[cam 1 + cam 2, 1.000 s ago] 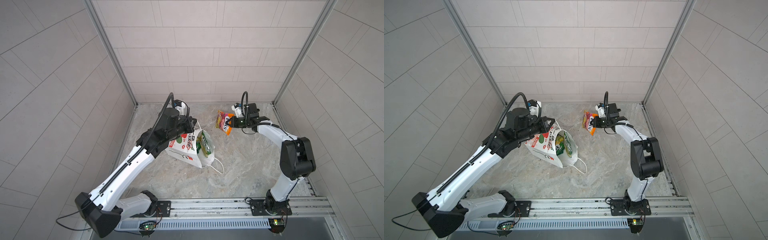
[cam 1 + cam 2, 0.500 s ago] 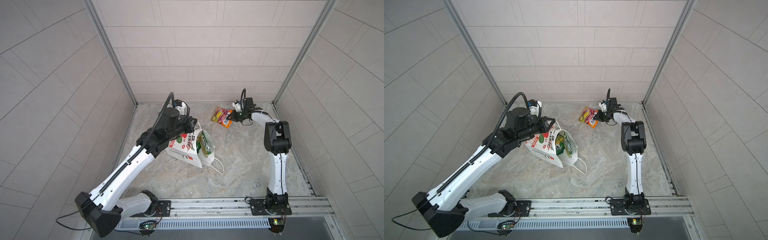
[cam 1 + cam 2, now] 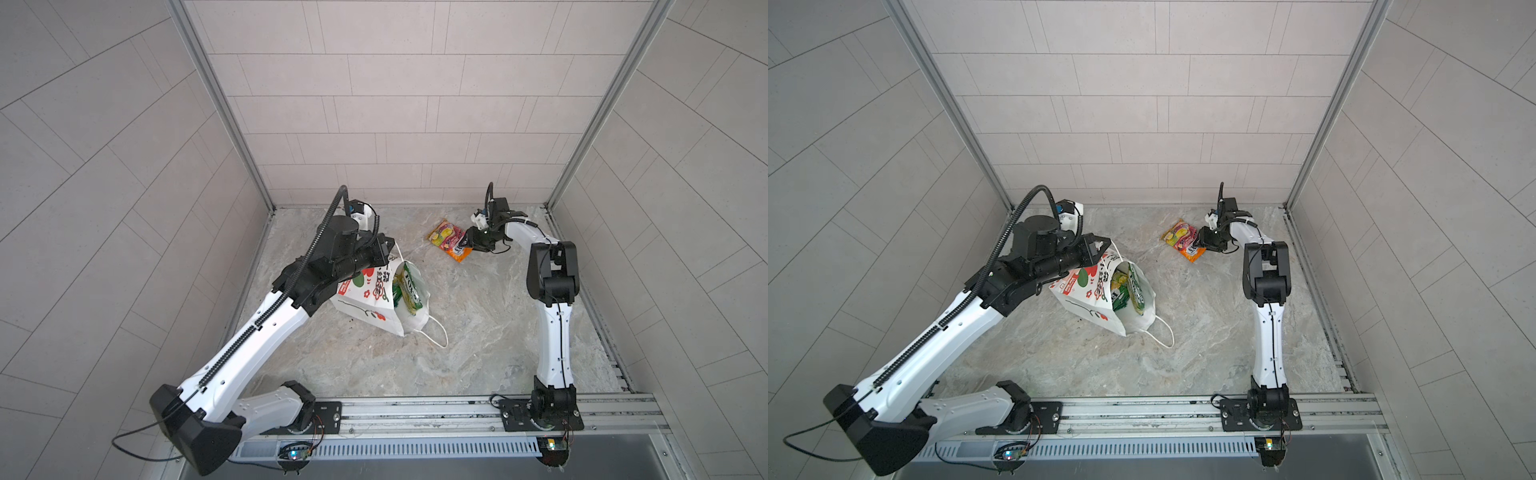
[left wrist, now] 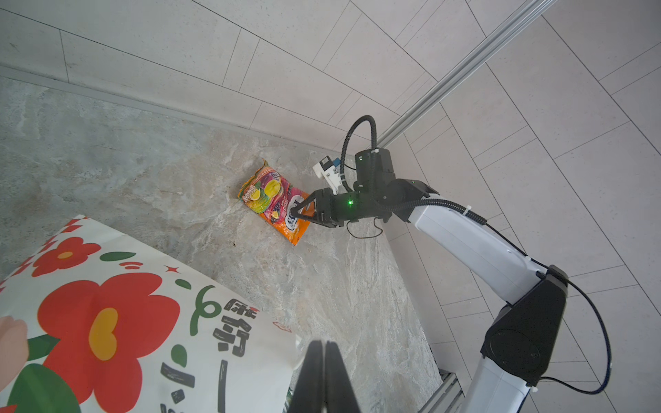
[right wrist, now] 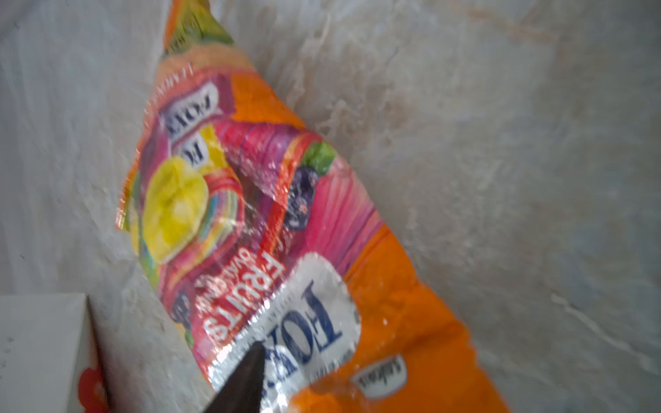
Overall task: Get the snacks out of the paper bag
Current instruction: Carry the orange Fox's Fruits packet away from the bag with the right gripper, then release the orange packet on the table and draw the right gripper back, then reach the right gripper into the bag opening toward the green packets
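Note:
The white paper bag [image 3: 365,299] [image 3: 1088,291] [image 4: 107,321] with red flowers leans tilted on the stone floor, its mouth open to the right. Green-yellow snack packets [image 3: 409,291] [image 3: 1129,291] show inside it. My left gripper [image 3: 386,249] [image 3: 1098,249] [image 4: 323,354] is shut on the bag's top rim. The orange-pink FOX'S packet [image 3: 449,239] [image 3: 1181,239] [image 4: 272,200] [image 5: 286,214] lies flat on the floor near the back wall. My right gripper [image 3: 469,243] [image 3: 1202,241] [image 4: 295,214] is open over its near end; one dark finger [image 5: 243,379] rests over the logo.
Tiled walls close in on three sides, with the back wall just behind the orange-pink packet. A metal rail [image 3: 415,407] carrying both arm bases runs along the front. One white cord handle [image 3: 436,332] trails on the floor beside the bag.
My right arm carried the orange-pink packet back and down onto the floor, and its gripper opened off it. The left arm and the bag have not moved.

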